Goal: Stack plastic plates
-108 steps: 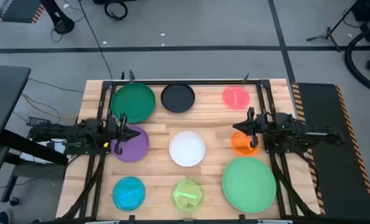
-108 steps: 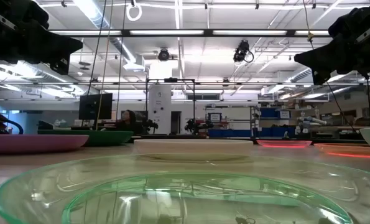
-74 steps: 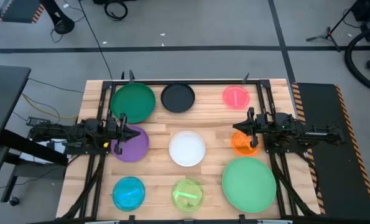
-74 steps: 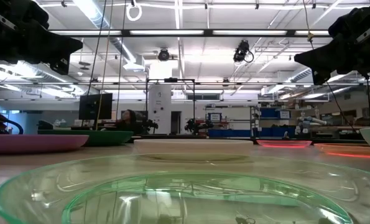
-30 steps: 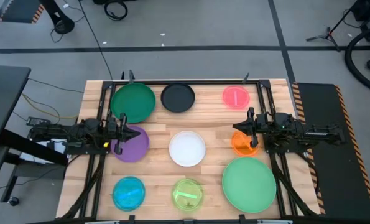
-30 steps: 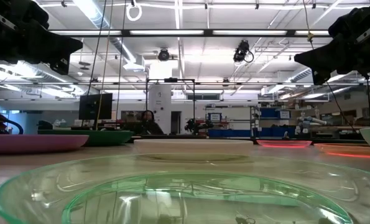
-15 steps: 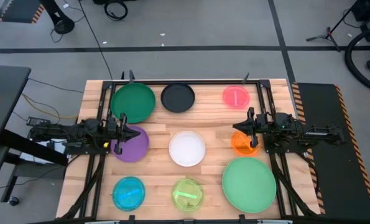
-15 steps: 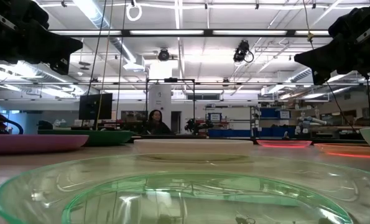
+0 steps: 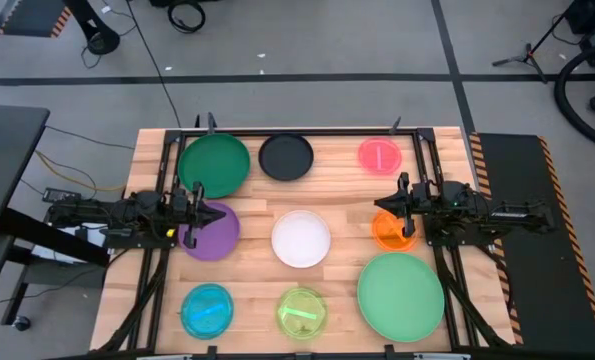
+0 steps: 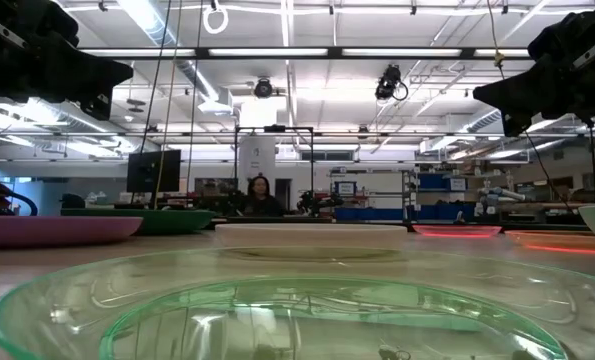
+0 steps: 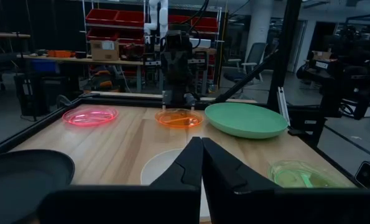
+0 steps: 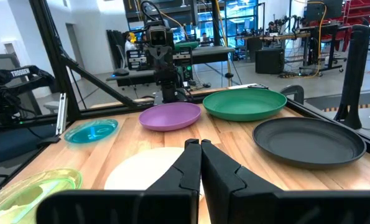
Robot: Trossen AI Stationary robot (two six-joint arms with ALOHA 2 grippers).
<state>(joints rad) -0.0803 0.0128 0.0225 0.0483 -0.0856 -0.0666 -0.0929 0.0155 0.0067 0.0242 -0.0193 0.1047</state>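
Nine plates lie flat and apart on the wooden table. In the high view, dark green [image 9: 214, 165], black [image 9: 286, 156] and pink [image 9: 379, 155] sit along the far side. Purple [image 9: 215, 232], white [image 9: 301, 239] and orange [image 9: 390, 232] fill the middle row. Blue [image 9: 208, 310], yellow-green [image 9: 301, 312] and light green [image 9: 401, 296] sit along the near side. My left gripper [image 9: 220, 214] is shut and hovers over the purple plate's far part. My right gripper [image 9: 379, 207] is shut and hovers over the orange plate's far edge. Both wrist views show the fingers closed together, left [image 11: 201, 149] and right [image 12: 200, 147].
Black frame rails [image 9: 297, 131] run along the table's far edge and both sides. Bare wood shows between the plates in the middle of the table. In the low view the yellow-green plate [image 10: 277, 310] fills the foreground, and a person [image 10: 260, 196] stands far off in the room.
Neither arm nor any plate has moved. The person far behind the table has walked a little to the right in the low view.
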